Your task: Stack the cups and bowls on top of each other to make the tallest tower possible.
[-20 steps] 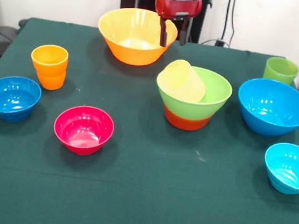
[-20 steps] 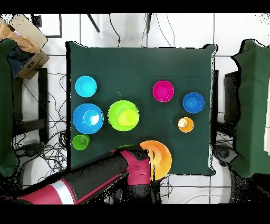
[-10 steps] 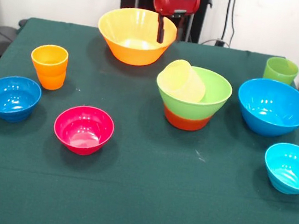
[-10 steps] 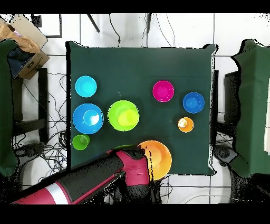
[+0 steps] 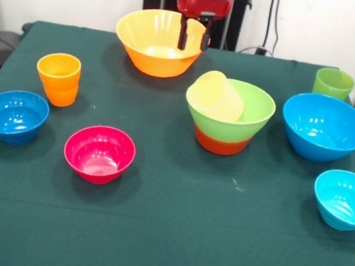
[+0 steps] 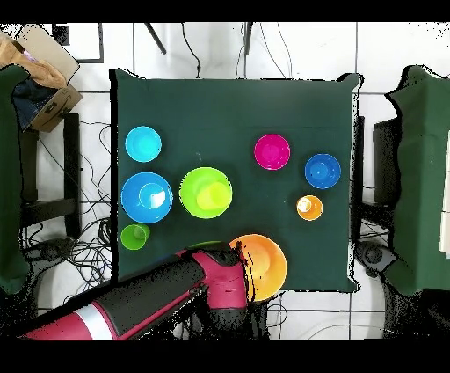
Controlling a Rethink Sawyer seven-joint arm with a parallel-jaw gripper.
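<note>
Gripper [image 5: 193, 36] position is what has changed in the front view: over the last second it has slid sideways from the yellow-orange bowl's [image 5: 159, 42] outer edge to sit over that bowl's rim, nearer its middle. Its 2 dark fingers are spread, and they seem to straddle the rim wall with nothing pinched between them. My reading is that it is lining up to take this bowl by the rim, so no new piece has joined the tower yet. The tower [image 5: 228, 116] stands near the table's [image 5: 162, 238] middle, apart from the gripper: a light green bowl [image 5: 251, 110] nested on an orange-red bowl [image 5: 219, 141], with the pale yellow cup [image 5: 216, 95] lying tilted inside. An orange cup [image 5: 58, 78], small dark blue bowl [image 5: 13, 115] and magenta bowl [image 5: 99, 153] lie on one side; a light green cup [image 5: 333, 83], big blue bowl [image 5: 324, 127] and cyan bowl [image 5: 348, 199] on the other.

Overhead, the red arm [image 6: 149, 295] reaches in from the bottom and its wrist covers the fingers, so their spread cannot be judged here. The wrist overlaps the yellow-orange bowl [image 6: 265, 264] at the table's near edge. The tower [image 6: 206, 193] sits just beside the big blue bowl [image 6: 146, 197], short of the arm, all else unmoved.
</note>
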